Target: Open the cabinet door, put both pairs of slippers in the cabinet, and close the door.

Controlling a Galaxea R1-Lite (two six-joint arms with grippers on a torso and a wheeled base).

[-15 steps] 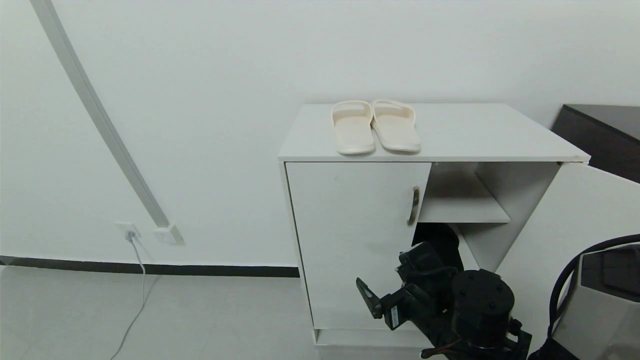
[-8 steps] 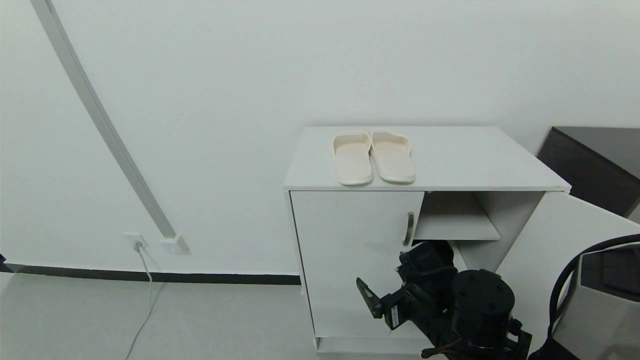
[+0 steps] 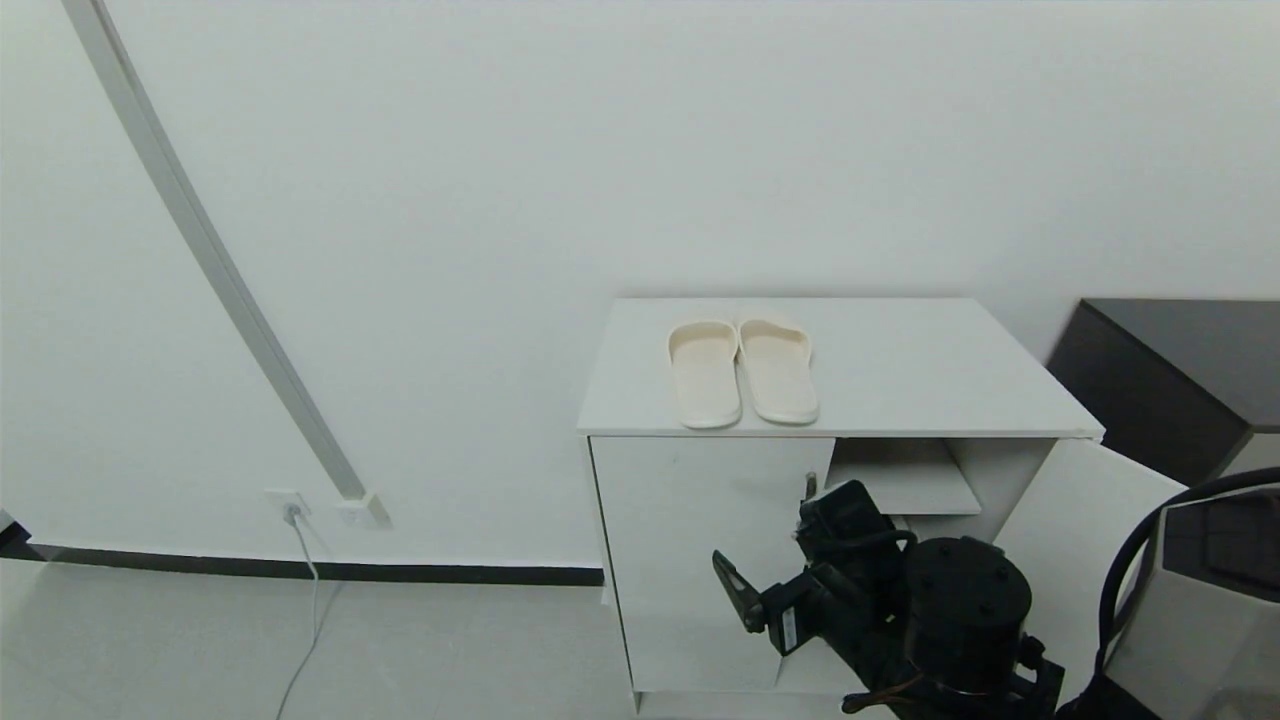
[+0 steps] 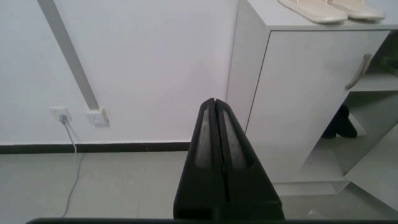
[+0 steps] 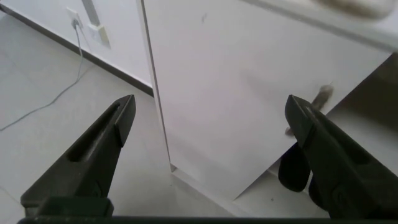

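White cabinet: right door open, left door shut. Cream slippers lie side by side on top. The left wrist view adds a dark shape low inside. Left gripper is pressed closed and empty. Right gripper gapes wide, holding nothing.

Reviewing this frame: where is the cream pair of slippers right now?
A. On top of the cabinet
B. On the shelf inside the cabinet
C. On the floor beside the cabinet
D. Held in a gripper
A: the cream slippers lie side by side on top of the cabinet, near its front edge, with no gripper touching them.
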